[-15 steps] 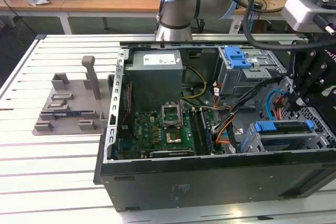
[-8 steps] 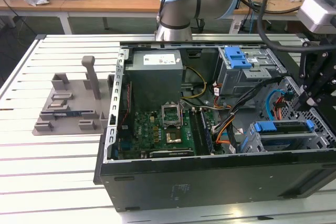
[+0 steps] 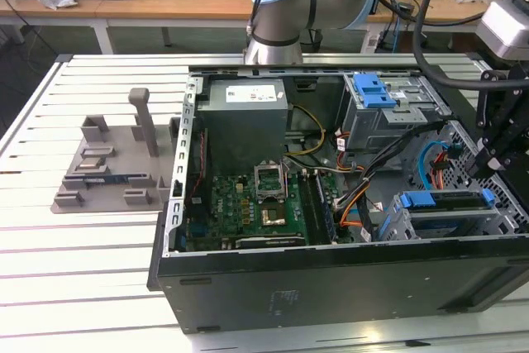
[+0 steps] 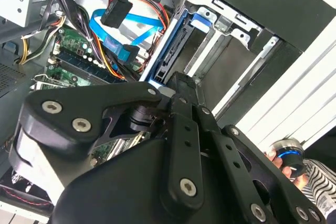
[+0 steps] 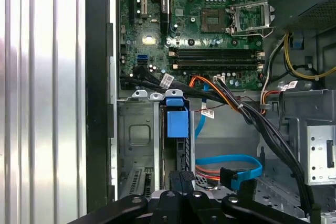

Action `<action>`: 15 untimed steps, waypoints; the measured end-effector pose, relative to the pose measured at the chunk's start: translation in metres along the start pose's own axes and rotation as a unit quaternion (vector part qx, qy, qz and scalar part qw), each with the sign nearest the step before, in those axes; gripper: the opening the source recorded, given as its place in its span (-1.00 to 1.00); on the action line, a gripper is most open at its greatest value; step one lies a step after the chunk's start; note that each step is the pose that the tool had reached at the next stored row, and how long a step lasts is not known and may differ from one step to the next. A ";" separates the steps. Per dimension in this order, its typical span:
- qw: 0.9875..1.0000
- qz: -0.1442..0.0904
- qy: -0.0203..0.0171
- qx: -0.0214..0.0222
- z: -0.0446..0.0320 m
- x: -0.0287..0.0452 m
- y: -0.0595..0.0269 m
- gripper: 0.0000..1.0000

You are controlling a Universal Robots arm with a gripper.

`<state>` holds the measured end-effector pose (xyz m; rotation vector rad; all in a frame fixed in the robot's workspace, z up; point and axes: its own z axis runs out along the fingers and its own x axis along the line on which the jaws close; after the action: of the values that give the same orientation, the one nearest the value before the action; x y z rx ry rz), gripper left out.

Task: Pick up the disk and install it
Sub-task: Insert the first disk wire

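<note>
The disk (image 3: 446, 202) sits on edge in the grey drive cage (image 3: 397, 225) at the front of the open computer case, on the exterior view's right. Its blue rails show along the top. In the first wrist view the disk (image 5: 177, 124) stands edge-on in the cage slot, and in the second wrist view its blue-railed edge (image 4: 167, 51) runs down into the bay. My gripper (image 3: 488, 163) hangs over the disk's outer end. Its fingers are shut together, with the tips (image 5: 181, 176) (image 4: 178, 80) raised clear of the disk.
A grey slotted holder stand (image 3: 107, 167) stands on the slatted table at the exterior view's left. A second cage with a blue latch (image 3: 372, 88) sits at the case's back. Blue and orange cables (image 5: 231, 169) lie beside the disk. A hand (image 4: 286, 158) shows beyond the case.
</note>
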<state>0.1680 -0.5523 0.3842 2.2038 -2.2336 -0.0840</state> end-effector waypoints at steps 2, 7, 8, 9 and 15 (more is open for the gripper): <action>1.000 0.000 0.000 0.000 0.0000 0.0000 0.0000 -0.79; 1.000 0.000 0.000 0.000 -0.0002 -0.0014 -0.0063 -0.79; 1.000 0.000 0.000 0.000 -0.0002 -0.0019 -0.0080 -0.79; 1.000 0.000 0.001 0.000 -0.0004 -0.0035 -0.0120 -0.79; 1.000 0.000 0.003 0.000 -0.0005 -0.0211 -0.0314 -0.79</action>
<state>0.1997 -0.5316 0.3842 2.2008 -2.2305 -0.0770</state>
